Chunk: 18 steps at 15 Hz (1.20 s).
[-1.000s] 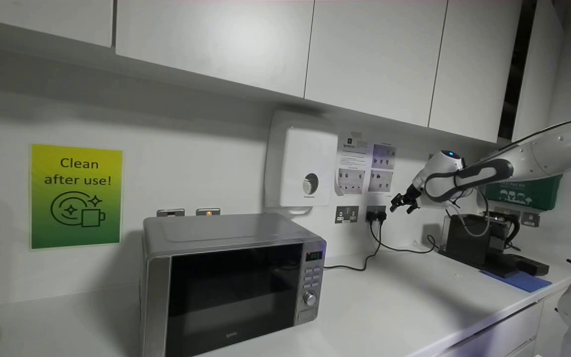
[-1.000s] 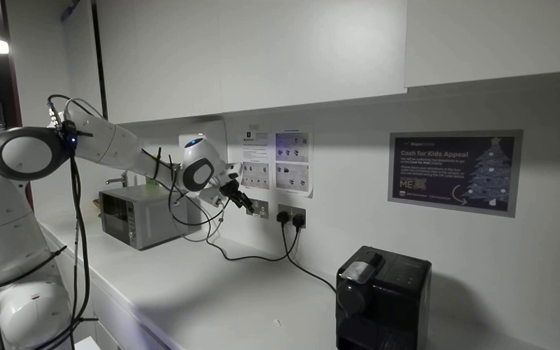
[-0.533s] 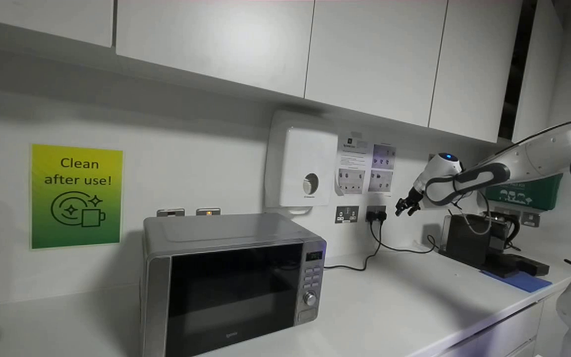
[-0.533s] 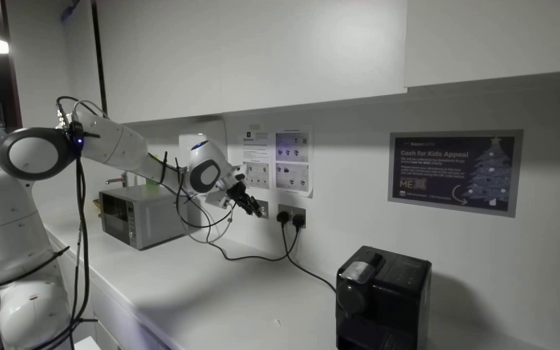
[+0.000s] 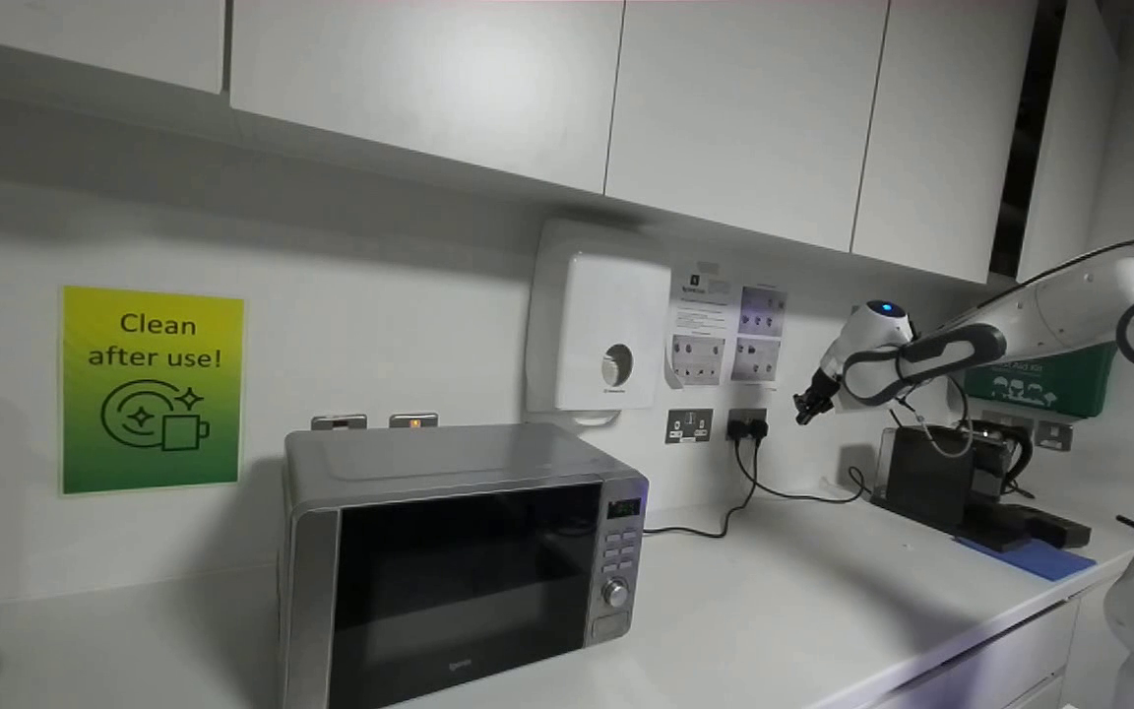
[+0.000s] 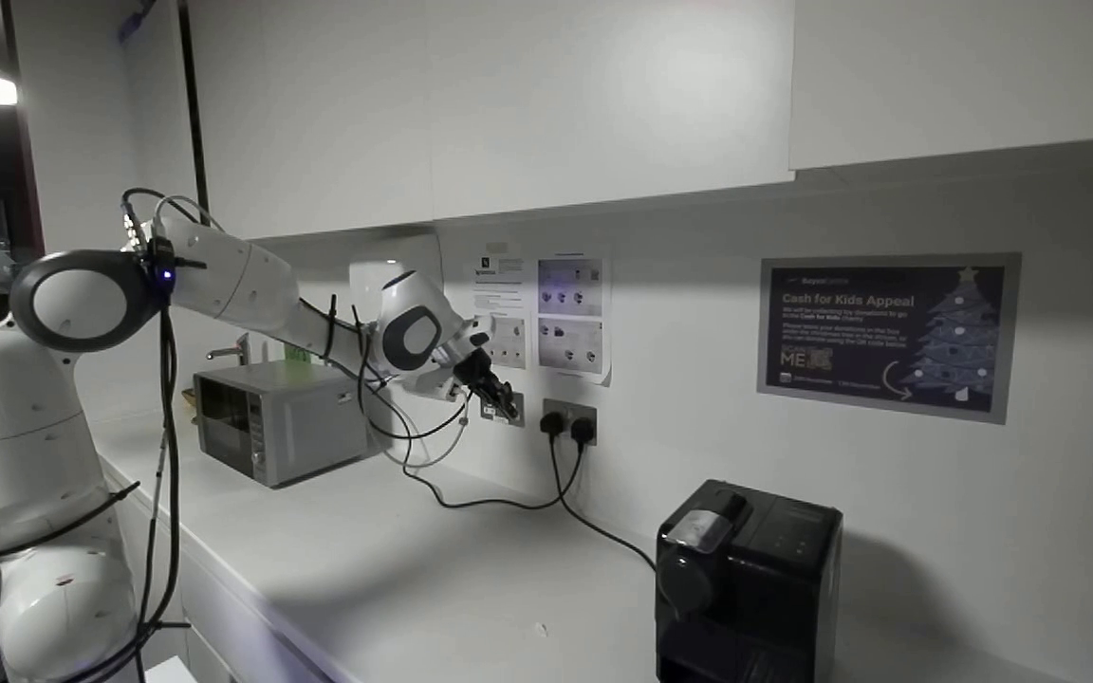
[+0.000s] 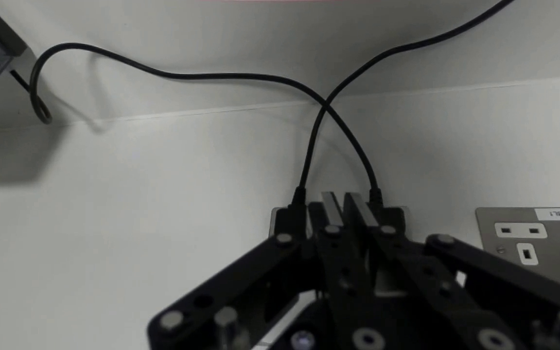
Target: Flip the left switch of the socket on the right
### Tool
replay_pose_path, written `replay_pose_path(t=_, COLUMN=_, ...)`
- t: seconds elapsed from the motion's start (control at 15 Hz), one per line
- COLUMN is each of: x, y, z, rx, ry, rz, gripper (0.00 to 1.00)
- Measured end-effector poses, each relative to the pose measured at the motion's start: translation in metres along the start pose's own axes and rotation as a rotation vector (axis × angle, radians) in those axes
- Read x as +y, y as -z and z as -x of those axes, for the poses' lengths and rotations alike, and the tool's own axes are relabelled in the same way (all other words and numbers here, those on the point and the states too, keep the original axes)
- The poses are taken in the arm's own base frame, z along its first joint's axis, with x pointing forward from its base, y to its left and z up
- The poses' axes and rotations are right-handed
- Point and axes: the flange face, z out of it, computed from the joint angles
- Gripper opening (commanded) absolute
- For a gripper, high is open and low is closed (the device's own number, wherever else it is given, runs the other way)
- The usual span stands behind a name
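The socket on the right (image 6: 572, 409) is a grey metal plate with two black plugs in it, also seen in an exterior view as a dark plate (image 5: 747, 415). My gripper (image 5: 801, 410) hangs in the air near the wall. In the wrist view the gripper (image 7: 343, 197) covers most of that plate, whose left rim (image 7: 273, 221) peeks out; its switches are hidden behind my fingers. A narrow gap with nothing in it parts the fingertips. How far they are from the plate I cannot tell.
An unplugged socket plate (image 7: 518, 248) shows beside it, partly behind my gripper in an exterior view. Black cables (image 7: 326, 104) cross below the plugs. A microwave (image 5: 469, 551) and a black coffee machine (image 6: 750, 569) stand on the counter; wall cupboards (image 6: 603, 114) hang above.
The fingers have drawn from wide apart to a narrow gap. In one exterior view the gripper has shifted a little to the right.
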Motion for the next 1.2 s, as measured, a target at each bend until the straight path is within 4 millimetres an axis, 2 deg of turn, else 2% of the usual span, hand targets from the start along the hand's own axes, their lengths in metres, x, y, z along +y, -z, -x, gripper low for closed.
replay_pose_path(t=0.33, x=0.005, y=-0.009, z=-0.012, rx=0.008, ry=0.000, rz=0.014, gripper=0.01)
replay_pose_path(t=1.2, x=0.003, y=-0.013, z=-0.015, rx=0.005, ry=0.001, rz=0.014, gripper=0.01)
